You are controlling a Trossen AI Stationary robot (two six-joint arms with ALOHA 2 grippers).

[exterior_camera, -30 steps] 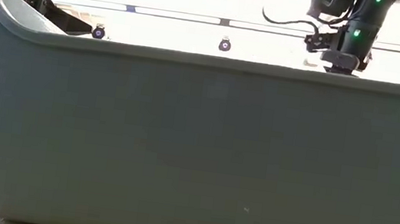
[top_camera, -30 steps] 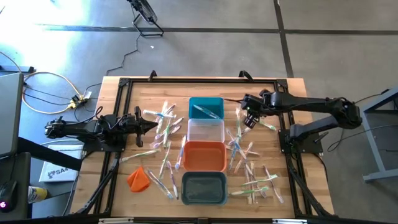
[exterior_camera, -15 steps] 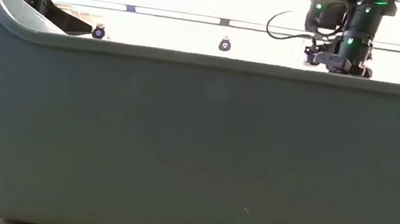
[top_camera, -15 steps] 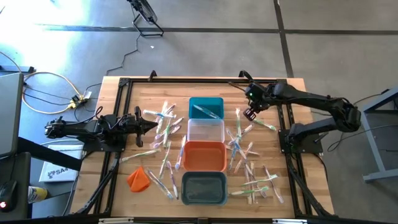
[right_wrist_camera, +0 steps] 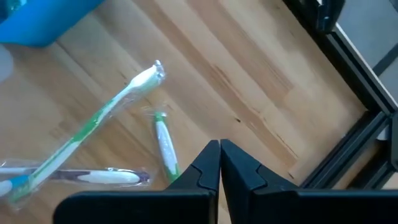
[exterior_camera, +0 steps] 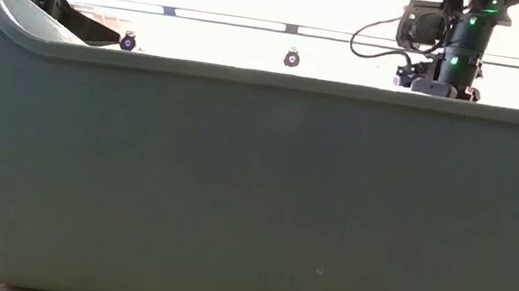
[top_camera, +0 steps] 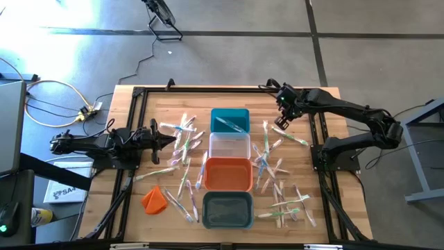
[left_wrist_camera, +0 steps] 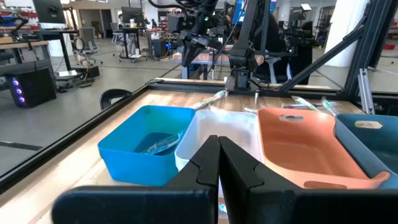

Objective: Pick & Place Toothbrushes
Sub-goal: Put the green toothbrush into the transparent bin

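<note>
Right gripper [top_camera: 283, 119] hangs over the table's far right part, just beyond the toothbrushes [top_camera: 277, 187] scattered right of the bins; its fingers [right_wrist_camera: 211, 163] are pressed together and hold nothing. A green-and-white brush [right_wrist_camera: 93, 127] lies on the wood beside them. Left gripper [top_camera: 168, 139] rests at the left side, pointing toward the bins, jaws closed and empty. More brushes [top_camera: 182, 149] lie scattered left of the bins. One brush [top_camera: 227, 124] lies in the teal bin [top_camera: 229, 112]. Clear bin [top_camera: 229, 146], orange bin [top_camera: 227, 174] and grey bin [top_camera: 227, 209] follow in a row. An orange lump [top_camera: 154, 200] sits near left.
</note>
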